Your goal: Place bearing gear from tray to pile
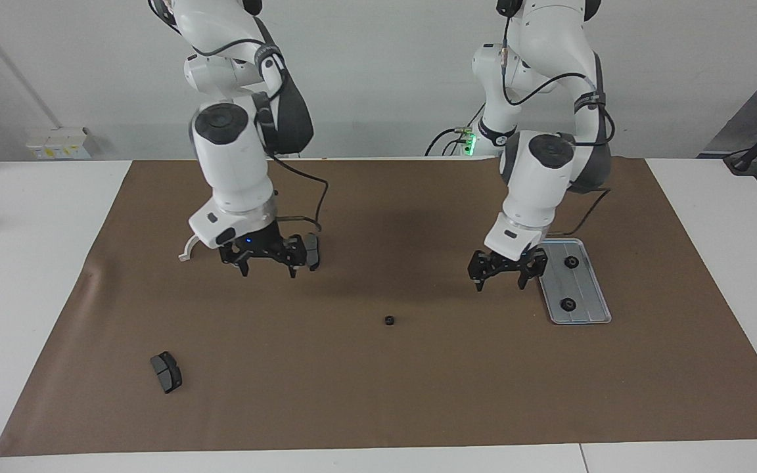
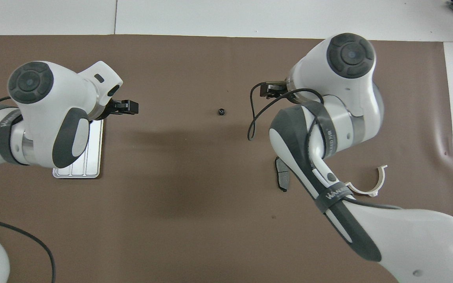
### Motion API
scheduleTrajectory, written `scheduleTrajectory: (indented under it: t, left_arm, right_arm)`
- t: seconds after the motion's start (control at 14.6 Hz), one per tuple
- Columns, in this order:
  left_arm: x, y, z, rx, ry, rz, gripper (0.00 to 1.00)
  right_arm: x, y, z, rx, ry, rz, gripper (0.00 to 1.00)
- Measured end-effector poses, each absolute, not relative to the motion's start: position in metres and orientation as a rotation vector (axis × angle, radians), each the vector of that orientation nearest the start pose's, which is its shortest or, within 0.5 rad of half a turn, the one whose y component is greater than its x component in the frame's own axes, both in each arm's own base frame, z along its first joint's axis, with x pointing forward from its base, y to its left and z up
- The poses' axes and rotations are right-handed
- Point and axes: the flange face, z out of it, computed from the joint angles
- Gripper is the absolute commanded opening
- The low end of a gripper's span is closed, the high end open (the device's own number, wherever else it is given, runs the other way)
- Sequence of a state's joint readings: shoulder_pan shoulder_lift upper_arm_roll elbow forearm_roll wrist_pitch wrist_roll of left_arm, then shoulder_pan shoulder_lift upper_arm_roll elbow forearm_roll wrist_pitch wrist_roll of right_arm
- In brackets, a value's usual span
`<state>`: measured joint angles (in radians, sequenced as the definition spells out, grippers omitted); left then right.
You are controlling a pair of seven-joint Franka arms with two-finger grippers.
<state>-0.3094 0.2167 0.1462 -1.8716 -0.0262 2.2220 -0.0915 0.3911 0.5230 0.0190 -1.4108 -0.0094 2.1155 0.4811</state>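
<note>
Both grippers have their jaws apart and hold nothing. The left gripper [image 1: 504,270] hangs over the brown mat [image 1: 378,394] just beside the grey tray [image 1: 590,314], toward the left arm's end of the table. Two bearing gears [image 1: 571,262] lie in the tray, one nearer the robots than the other. A third small black bearing gear [image 1: 389,320] lies alone on the mat, well apart from the tray and about as far from the robots as the left gripper. The right gripper [image 1: 267,257] hovers well above the mat, farther from the robots than a dark brake pad [image 1: 313,251]. A white half-ring bracket [image 1: 186,248] shows partly past that arm. A second brake pad [image 1: 166,372] lies farthest from the robots.
</note>
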Motion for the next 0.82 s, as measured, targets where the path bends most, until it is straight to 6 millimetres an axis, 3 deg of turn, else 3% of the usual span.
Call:
scheduleTrajectory:
  t: [0.14, 0.34, 0.55, 0.75, 0.82]
  left_arm:
    - [0.618, -0.075, 0.405, -3.131, 0.128, -0.233, 1.0]
    - [0.617, -0.059, 0.386, -3.115, 0.174, -0.316, 1.0]
    - [0.623, -0.044, 0.363, -3.089, 0.24, -0.358, 1.0]
    - [0.63, -0.027, 0.334, -3.074, 0.236, -0.364, 1.0]
    - [0.631, -0.026, 0.327, -3.075, 0.233, -0.352, 1.0]
  right_arm:
    - [0.673, 0.335, 0.381, -3.033, 0.096, -0.27, 1.0]
    - [0.669, 0.386, 0.334, -3.01, 0.048, -0.32, 1.0]
    - [0.663, 0.402, 0.327, -3.006, 0.006, -0.352, 1.0]
    - [0.663, 0.397, 0.309, -3.08, -0.069, -0.388, 0.99]
    - [0.661, 0.397, 0.301, -3.093, -0.082, -0.381, 0.89]
